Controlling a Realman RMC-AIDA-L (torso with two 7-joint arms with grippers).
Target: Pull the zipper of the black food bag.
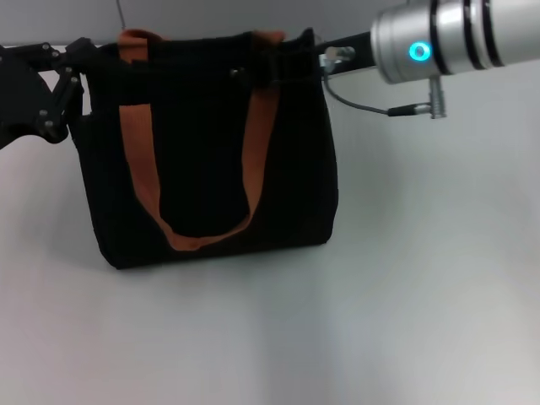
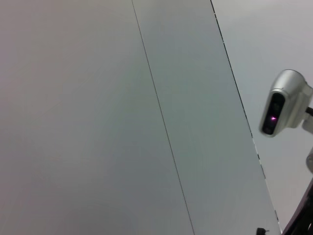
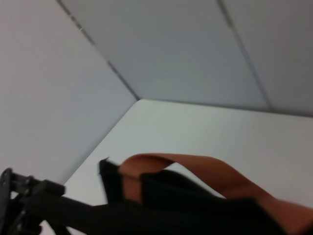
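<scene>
The black food bag [image 1: 207, 152] stands upright on the white table, with orange-brown handles [image 1: 142, 160] hanging down its front. Its top edge and one handle also show in the right wrist view [image 3: 195, 196]. My left gripper [image 1: 83, 56] is at the bag's top left corner, touching the fabric; it also shows in the right wrist view [image 3: 29, 193]. My right gripper [image 1: 274, 61] reaches in from the right and lies along the bag's top edge, black against black. The zipper pull is not visible.
The white table [image 1: 405, 295] spreads in front of and to the right of the bag. A grey panelled wall [image 2: 122, 117] stands behind. The right arm's silver wrist [image 1: 439, 38] and its cable plug [image 1: 434, 97] hang to the right of the bag.
</scene>
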